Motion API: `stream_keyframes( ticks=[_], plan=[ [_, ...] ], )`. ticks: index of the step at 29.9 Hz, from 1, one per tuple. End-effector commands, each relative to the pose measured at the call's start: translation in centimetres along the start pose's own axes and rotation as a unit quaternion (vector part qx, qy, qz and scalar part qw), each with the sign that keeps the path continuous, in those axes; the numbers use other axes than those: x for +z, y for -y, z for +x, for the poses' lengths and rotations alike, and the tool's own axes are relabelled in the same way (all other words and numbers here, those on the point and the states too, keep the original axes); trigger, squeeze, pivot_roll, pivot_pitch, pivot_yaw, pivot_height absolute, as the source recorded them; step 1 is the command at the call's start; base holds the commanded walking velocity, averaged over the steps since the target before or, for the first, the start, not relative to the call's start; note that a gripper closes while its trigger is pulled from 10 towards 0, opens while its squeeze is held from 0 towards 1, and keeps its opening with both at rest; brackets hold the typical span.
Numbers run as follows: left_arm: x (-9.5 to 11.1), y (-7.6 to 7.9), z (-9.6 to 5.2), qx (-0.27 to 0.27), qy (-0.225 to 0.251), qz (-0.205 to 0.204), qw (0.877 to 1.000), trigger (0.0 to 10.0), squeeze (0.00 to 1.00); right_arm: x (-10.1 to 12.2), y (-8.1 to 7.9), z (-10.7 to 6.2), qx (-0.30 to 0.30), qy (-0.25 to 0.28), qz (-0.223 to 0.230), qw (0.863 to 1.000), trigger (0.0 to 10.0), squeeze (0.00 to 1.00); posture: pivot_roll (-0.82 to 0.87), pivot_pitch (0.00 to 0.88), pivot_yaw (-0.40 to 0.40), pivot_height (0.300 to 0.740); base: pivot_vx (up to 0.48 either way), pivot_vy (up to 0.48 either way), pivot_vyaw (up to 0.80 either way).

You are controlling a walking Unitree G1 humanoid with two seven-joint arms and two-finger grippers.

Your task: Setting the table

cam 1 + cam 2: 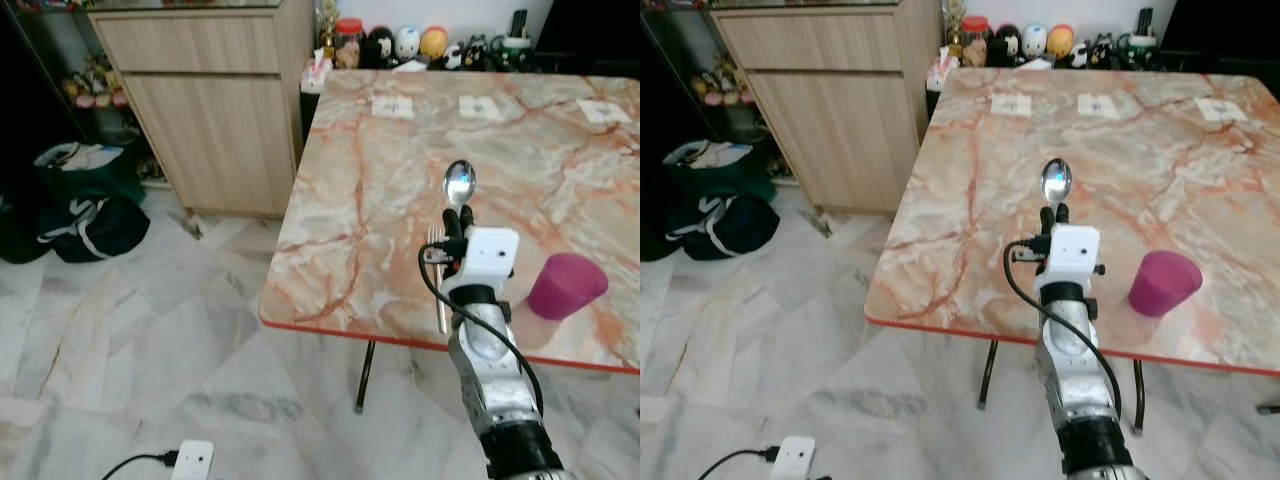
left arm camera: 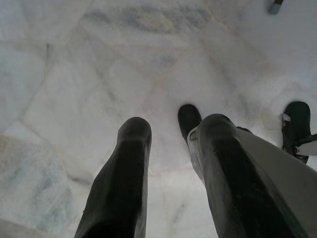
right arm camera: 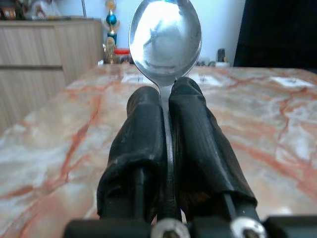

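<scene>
From the head camera I see my right gripper [image 1: 458, 222] reaching out over the near part of the marble tabletop [image 1: 400, 170], its two black fingers [image 3: 143, 129] pressed together on the handle of a metal spoon [image 1: 459, 184]. The spoon's bowl sticks out past the fingertips, pointing away from me toward the far side of the tabletop; in the right wrist view the bowl stands upright just above the fingertips, with the handle clamped in the narrow seam between them. Just beside the gripper on its left side a fork [image 1: 438, 280] lies flat on the tabletop, tines pointing away from me, its handle running toward the red-trimmed near edge. To the right of my arm a purple cup [image 1: 566, 286] sits on the tabletop near that same edge; I cannot tell from here whether it is upright or tipped. Three small white cards [image 1: 391, 106] lie in a row toward the far side, and a line of small figurines and jars [image 1: 405, 43] stands behind the far edge. A wooden cabinet [image 1: 215, 100] stands to the left of the tabletop, with dark bags [image 1: 85, 215] on the marble floor [image 1: 150, 370] beside it. My left gripper [image 2: 171, 136] hangs over the floor, its fingers parted and holding nothing.
</scene>
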State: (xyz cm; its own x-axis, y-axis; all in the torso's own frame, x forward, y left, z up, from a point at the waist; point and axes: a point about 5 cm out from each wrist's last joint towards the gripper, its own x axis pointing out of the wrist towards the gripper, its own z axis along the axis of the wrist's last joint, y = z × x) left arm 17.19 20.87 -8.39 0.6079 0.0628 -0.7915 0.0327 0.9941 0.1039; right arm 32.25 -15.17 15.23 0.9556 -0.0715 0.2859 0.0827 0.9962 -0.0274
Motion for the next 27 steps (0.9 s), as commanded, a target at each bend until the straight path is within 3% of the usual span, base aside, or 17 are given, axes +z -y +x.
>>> stream_keyframes(
  ticks=[1, 6, 9, 27],
  plan=[
    [-0.6, -0.2, -0.2, -0.001, -0.008, 0.009, 1.000, 10.0, 0.00, 1.2, -0.2, 0.0, -0.002, 0.018, 0.009, 1.000, 10.0, 0.00, -0.06, 0.071, 0.024, 0.740, 0.000, -0.442, 0.00],
    [-0.4, 0.0, -0.1, -0.004, -0.005, 0.009, 1.000, 10.0, 0.00, 2.2, -0.2, 0.1, -0.006, 0.041, 0.030, 0.999, 10.0, 0.00, -0.06, 0.058, 0.021, 0.740, 0.000, -0.448, -0.25],
    [-0.2, 0.2, 0.0, -0.005, -0.003, 0.008, 1.000, 10.0, 0.00, 2.2, -0.2, 0.1, -0.003, 0.042, 0.005, 0.999, 10.0, 0.00, -0.06, 0.050, 0.021, 0.740, 0.000, -0.447, -0.27],
    [0.4, 0.5, 0.1, -0.014, 0.006, 0.021, 1.000, 10.0, 0.00, 3.0, -0.1, 0.2, -0.027, 0.056, 0.019, 0.998, 10.0, 0.00, -0.08, 0.020, 0.037, 0.740, 0.000, -0.444, 0.00]
  ],
)
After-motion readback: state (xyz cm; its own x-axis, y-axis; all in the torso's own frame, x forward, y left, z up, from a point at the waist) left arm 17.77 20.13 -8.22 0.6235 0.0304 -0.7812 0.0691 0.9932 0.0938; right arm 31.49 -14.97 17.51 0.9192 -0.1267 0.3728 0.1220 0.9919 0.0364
